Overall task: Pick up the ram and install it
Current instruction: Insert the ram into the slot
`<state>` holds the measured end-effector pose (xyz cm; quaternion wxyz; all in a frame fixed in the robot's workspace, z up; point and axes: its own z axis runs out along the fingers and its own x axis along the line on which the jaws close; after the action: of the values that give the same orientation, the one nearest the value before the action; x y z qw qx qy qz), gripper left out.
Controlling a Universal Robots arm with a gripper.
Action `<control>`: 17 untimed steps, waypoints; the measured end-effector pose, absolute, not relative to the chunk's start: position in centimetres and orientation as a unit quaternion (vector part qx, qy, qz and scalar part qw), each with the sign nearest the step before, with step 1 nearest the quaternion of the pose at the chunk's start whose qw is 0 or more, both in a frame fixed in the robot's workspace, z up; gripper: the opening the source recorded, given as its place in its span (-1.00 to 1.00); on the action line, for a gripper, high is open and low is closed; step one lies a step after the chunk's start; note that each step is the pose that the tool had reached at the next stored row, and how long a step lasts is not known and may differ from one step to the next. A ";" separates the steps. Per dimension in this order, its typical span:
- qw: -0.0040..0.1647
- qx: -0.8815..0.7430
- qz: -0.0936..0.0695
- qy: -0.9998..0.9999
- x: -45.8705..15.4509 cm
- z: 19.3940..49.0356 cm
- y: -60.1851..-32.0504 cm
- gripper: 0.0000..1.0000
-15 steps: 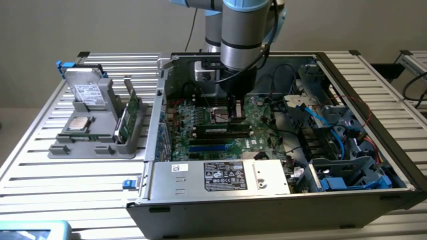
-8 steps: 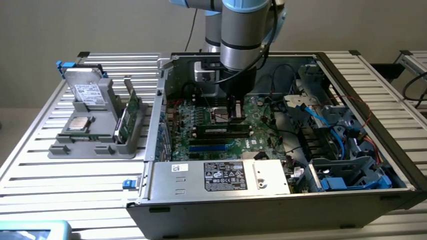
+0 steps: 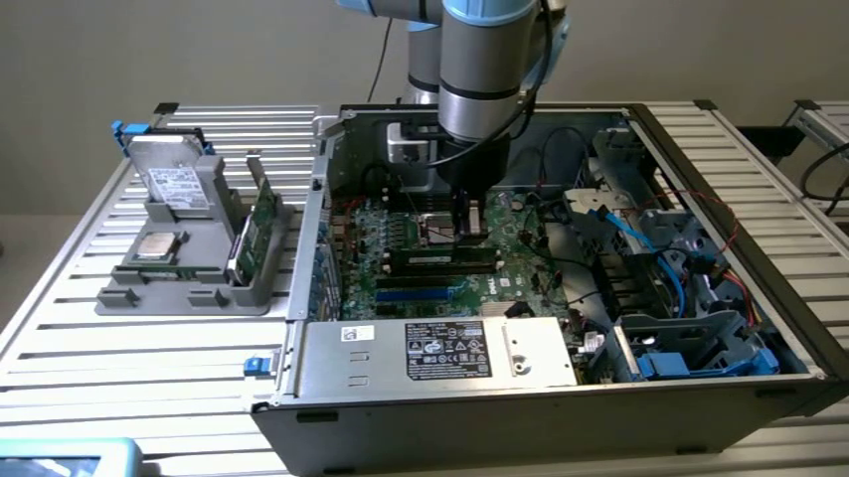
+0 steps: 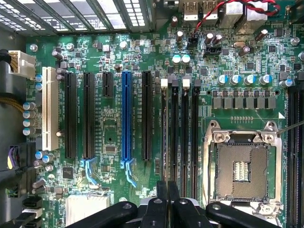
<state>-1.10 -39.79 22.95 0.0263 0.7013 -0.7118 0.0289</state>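
Note:
A long, narrow ram (image 3: 444,257) with dark chips and white labels stands on edge in a memory slot of the green motherboard (image 3: 385,234), inside the open computer case. My gripper (image 3: 464,237) hangs straight down over the stick's middle, just above or touching its top edge. In the wrist view my gripper (image 4: 167,190) is shut, its dark fingers (image 4: 161,204) pressed together with nothing visible between them. They line up with the row of black memory slots (image 4: 180,133). Whether the stick is fully seated I cannot tell.
A grey fixture (image 3: 186,288) at the exterior view's left holds more green sticks (image 3: 261,214), a hard drive (image 3: 179,184) and a processor (image 3: 159,245). The power supply (image 3: 438,348) closes the case's near side. Cables (image 3: 623,229) crowd its right. An open processor socket (image 4: 242,166) lies beside the slots.

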 end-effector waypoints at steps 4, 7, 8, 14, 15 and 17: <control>0.026 0.701 0.029 -0.712 -1.1 22.9 -39.8 -0.76; 0.026 0.701 0.029 -0.712 -1.1 22.9 -39.8 -0.76; 0.026 0.701 0.029 -0.712 -1.1 22.9 -39.8 -0.76; 0.026 0.701 0.029 -0.712 -1.1 22.9 -39.9 -0.76; 0.026 0.701 0.029 -0.712 -1.1 22.9 -39.9 -0.76; 0.026 0.701 0.029 -0.712 -1.2 22.9 -39.9 -0.76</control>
<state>-1.19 -39.89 22.89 0.0259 0.7013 -0.7118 0.0293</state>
